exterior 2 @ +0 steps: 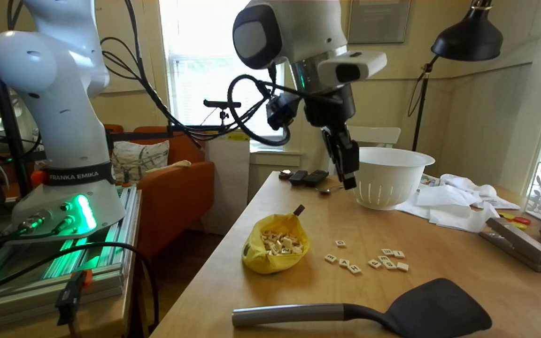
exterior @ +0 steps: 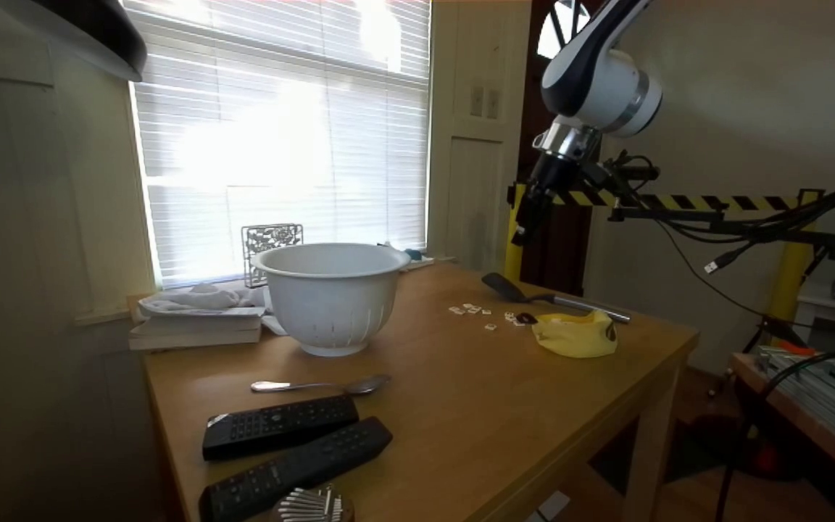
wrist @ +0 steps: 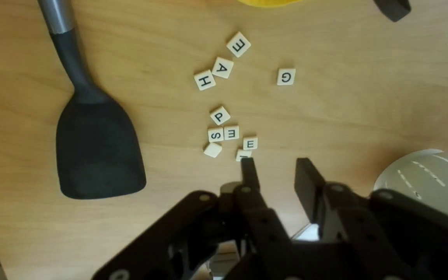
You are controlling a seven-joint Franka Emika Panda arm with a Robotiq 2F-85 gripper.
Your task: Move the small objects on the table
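Note:
The small objects are cream-white letter tiles (wrist: 231,132) lying loose on the brown wooden table (wrist: 325,116). They show in both exterior views too, as tiles (exterior: 471,309) and tiles (exterior 2: 344,263). In the wrist view one G tile (wrist: 286,77) lies apart from the others, and one tile (wrist: 212,149) shows a blank face. More tiles (exterior 2: 282,243) fill an open yellow bag (exterior 2: 267,265). My gripper (wrist: 275,159) is open with nothing between its fingers. It hovers above the table; in the wrist view its left fingertip partly covers one tile. The gripper shows in both exterior views (exterior: 519,238) (exterior 2: 349,184).
A black spatula (wrist: 99,151) lies beside the tiles. A white colander (exterior: 330,297) stands on the table. Two black remotes (exterior: 280,426), a spoon (exterior: 323,385), a stapler (exterior 2: 521,246) and white cloth or paper (exterior 2: 458,206) lie around it.

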